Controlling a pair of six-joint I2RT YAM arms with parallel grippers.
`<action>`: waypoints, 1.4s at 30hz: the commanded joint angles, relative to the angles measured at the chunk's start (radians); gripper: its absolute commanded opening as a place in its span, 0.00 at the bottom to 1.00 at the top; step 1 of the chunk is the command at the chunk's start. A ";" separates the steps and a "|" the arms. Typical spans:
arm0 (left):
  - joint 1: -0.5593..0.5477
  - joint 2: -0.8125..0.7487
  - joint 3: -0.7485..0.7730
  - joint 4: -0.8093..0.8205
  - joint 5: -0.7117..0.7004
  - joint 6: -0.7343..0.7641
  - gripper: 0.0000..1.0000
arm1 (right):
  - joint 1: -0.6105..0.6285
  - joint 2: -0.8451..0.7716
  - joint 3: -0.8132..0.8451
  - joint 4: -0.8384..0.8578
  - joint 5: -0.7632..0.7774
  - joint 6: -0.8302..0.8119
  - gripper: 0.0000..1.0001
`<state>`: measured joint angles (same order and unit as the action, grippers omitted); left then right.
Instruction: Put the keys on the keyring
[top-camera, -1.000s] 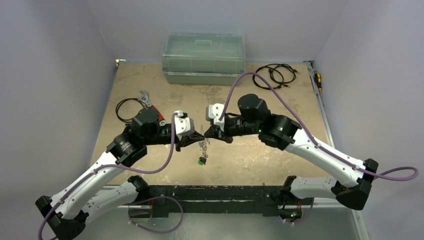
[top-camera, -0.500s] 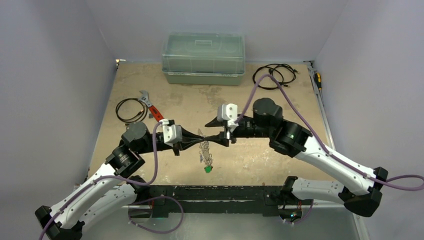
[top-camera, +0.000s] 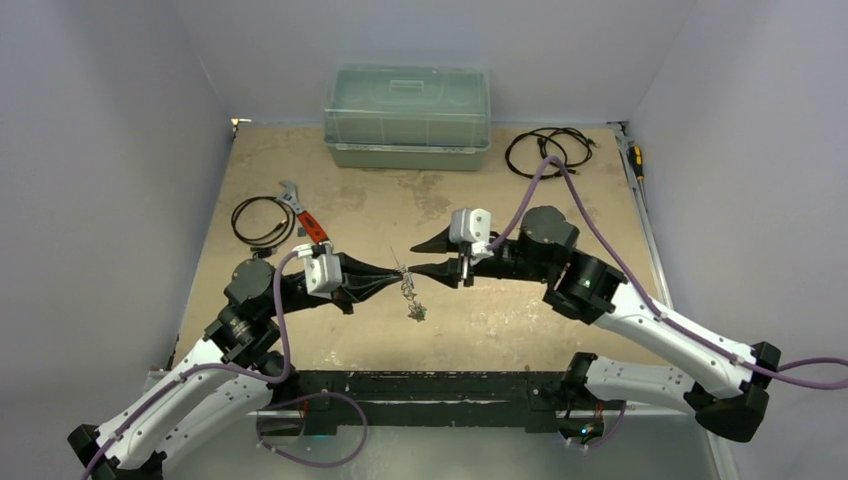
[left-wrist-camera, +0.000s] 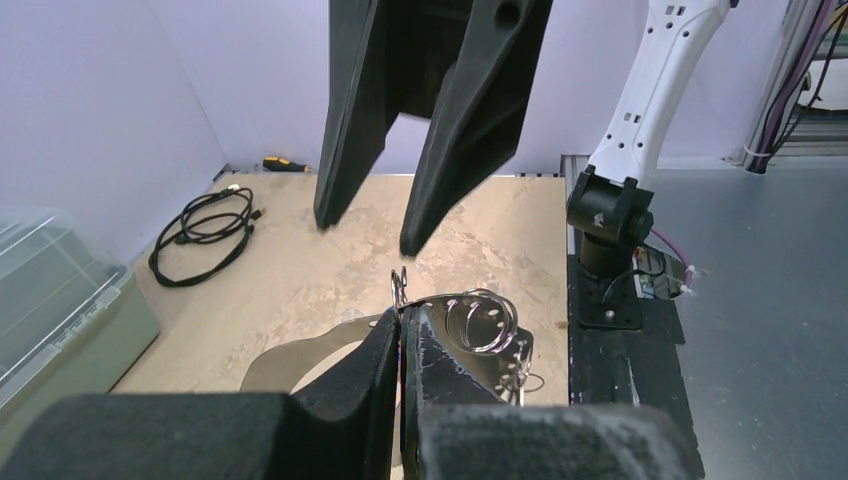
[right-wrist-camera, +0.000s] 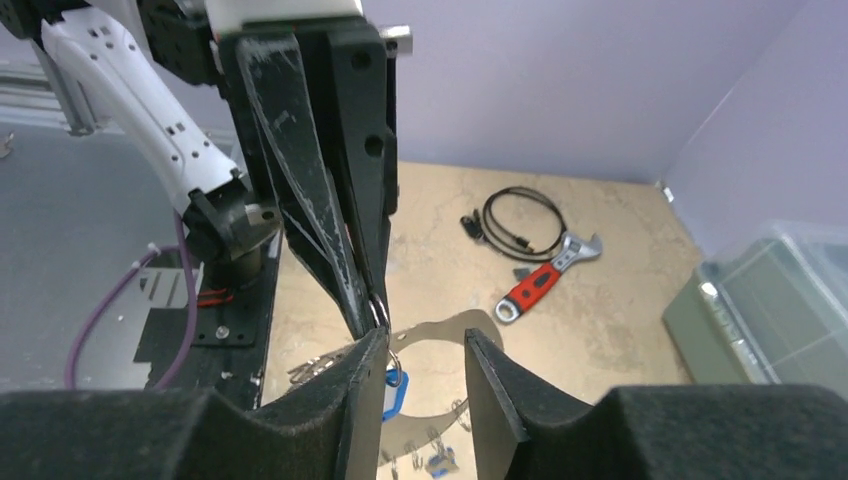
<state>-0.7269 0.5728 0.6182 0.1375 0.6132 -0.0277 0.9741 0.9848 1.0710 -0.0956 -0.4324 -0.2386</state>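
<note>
Right gripper (top-camera: 414, 259) has just let go and drawn back. Its jaws now stand partly apart with nothing between them, just off the tips of the left gripper (top-camera: 392, 273). That one stays clamped tight on the keyring (left-wrist-camera: 480, 318), which sits at its fingertips with the keys (top-camera: 416, 311) dangling beneath, clear of the open jaws. I judge one threading pass is over, so the freed hand can grip the keyring or keys again.

Top view: keys (top-camera: 412, 300) too small to tell apart. Right wrist view: keyring (right-wrist-camera: 440, 324) partly hidden behind right fingers (right-wrist-camera: 330, 420); lower keys cut by bottom edge; box (right-wrist-camera: 770, 300) cut by right edge.
</note>
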 joint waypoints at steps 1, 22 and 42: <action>-0.002 -0.013 0.000 0.079 -0.018 -0.016 0.00 | -0.006 0.051 0.016 -0.008 -0.050 0.004 0.37; -0.001 -0.012 0.006 0.064 -0.041 -0.015 0.00 | -0.006 0.050 0.032 -0.040 -0.143 -0.014 0.31; -0.002 -0.037 0.004 0.048 -0.042 -0.008 0.00 | -0.008 0.024 0.031 -0.035 -0.127 -0.016 0.33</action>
<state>-0.7277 0.5468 0.6071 0.1329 0.5747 -0.0338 0.9630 0.9920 1.0714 -0.1417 -0.5426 -0.2550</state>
